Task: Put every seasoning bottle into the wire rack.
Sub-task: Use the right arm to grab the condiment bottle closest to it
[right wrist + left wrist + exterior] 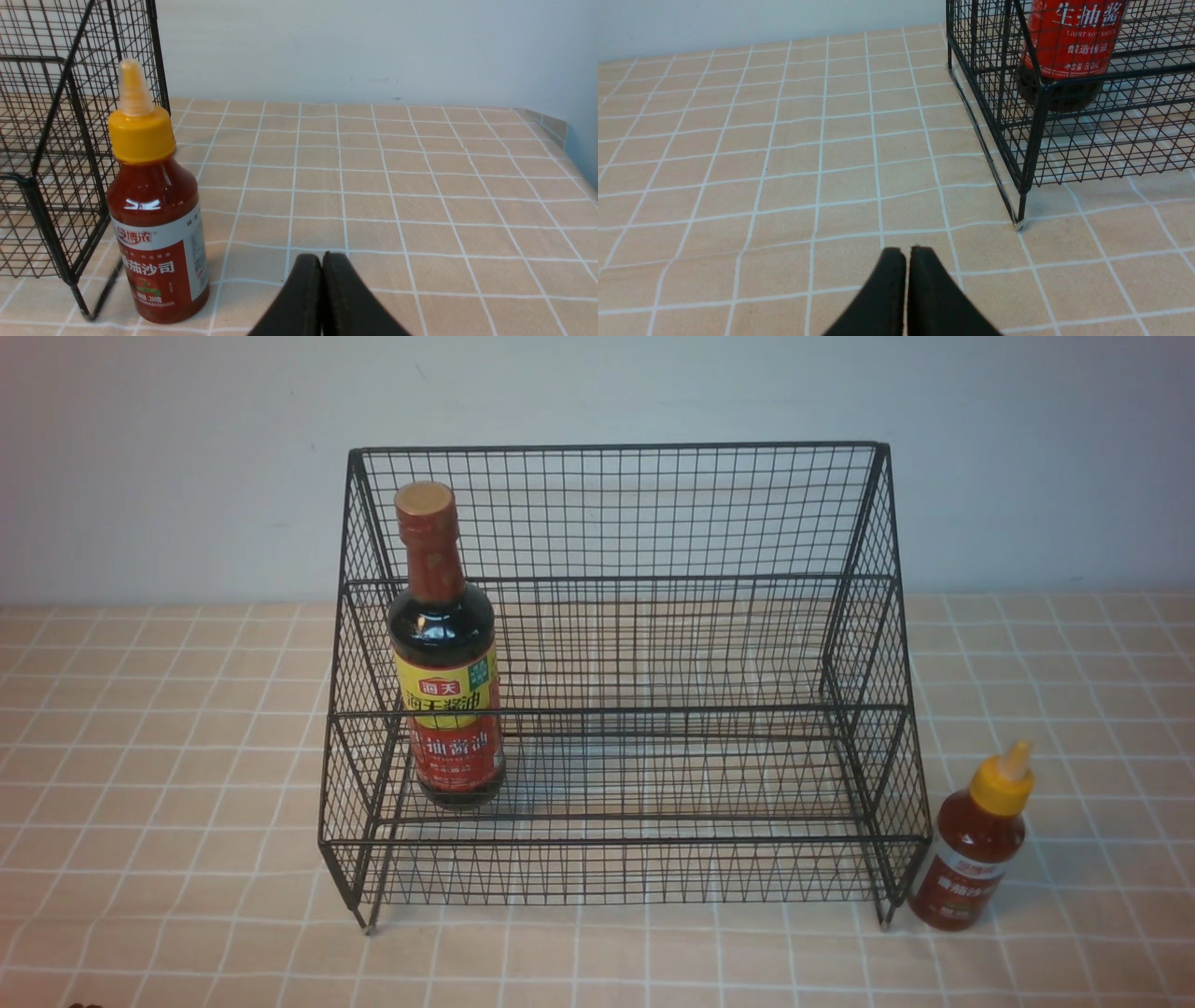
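Note:
The black wire rack (616,513) stands in the middle of the table. Upright inside it, on the lower tier at its left end, is the tall dark soy-sauce bottle (444,653) with a gold cap; its red label (1071,35) shows through the mesh in the left wrist view. The short red-sauce bottle (976,840) with a yellow nozzle cap stands on the cloth just outside the rack's right front foot, also seen close up as the red-sauce bottle (156,205) in the right wrist view. My left gripper (906,249) is shut and empty, short of the rack's left front foot. My right gripper (322,255) is shut and empty, beside the red-sauce bottle.
A beige cloth with white grid lines (168,756) covers the table. A pale wall (187,448) rises behind the rack. The table's right edge (558,128) shows in the right wrist view. Only a dark tip of my left gripper shows in the front view, at the bottom left edge.

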`<state>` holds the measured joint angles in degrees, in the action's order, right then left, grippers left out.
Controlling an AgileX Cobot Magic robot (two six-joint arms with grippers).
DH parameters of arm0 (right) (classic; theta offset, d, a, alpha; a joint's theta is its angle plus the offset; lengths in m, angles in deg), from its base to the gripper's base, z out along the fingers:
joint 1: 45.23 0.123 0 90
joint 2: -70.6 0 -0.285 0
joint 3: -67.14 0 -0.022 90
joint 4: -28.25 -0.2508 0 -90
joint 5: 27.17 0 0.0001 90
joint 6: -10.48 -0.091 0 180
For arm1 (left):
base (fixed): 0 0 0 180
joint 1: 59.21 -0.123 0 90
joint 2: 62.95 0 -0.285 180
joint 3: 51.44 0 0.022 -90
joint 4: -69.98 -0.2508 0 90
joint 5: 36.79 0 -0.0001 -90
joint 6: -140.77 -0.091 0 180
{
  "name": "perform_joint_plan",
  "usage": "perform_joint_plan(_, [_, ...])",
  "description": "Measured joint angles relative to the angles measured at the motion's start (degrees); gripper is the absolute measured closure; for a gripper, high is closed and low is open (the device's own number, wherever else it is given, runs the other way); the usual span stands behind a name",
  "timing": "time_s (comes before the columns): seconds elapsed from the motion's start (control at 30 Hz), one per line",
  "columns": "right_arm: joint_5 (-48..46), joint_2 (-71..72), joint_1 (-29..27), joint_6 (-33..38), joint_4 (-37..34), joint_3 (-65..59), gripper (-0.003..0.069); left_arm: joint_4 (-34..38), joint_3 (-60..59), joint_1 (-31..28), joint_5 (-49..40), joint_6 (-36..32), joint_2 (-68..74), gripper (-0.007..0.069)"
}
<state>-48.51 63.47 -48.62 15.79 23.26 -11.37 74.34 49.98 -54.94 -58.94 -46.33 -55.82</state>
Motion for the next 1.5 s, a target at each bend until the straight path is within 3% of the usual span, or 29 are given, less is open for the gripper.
perform_joint_plan(0.67, [0.17,0.00,0.00,0.00,0.50,0.00,0.0673,0.00,0.00,0.00,0.00,0.00,0.00,0.0631])
perform_joint_plan(0.8, [5.22,0.00,0.00,-0.04,-0.04,-0.27,0.0673,0.00,0.00,0.00,0.00,0.00,0.00,0.0631])
perform_joint_plan(0.87, [13.48,0.00,0.00,-1.14,-2.73,-0.27,0.0673,0.00,0.00,0.00,0.00,0.00,0.00,0.0631])
perform_joint_plan(1.07, [24.06,0.00,0.00,-4.35,-7.43,-0.27,0.0673,0.00,0.00,0.00,0.00,0.00,0.00,0.0631])
perform_joint_plan(1.27, [25.81,0.00,0.00,-4.63,-7.86,-0.27,0.0673,0.00,0.00,0.00,0.00,0.00,0.00,0.0631])
perform_joint_plan(1.5, [29.51,0.00,0.00,-15.52,-9.32,-0.18,0.0666,0.00,0.00,0.00,0.00,0.00,0.00,0.0631])
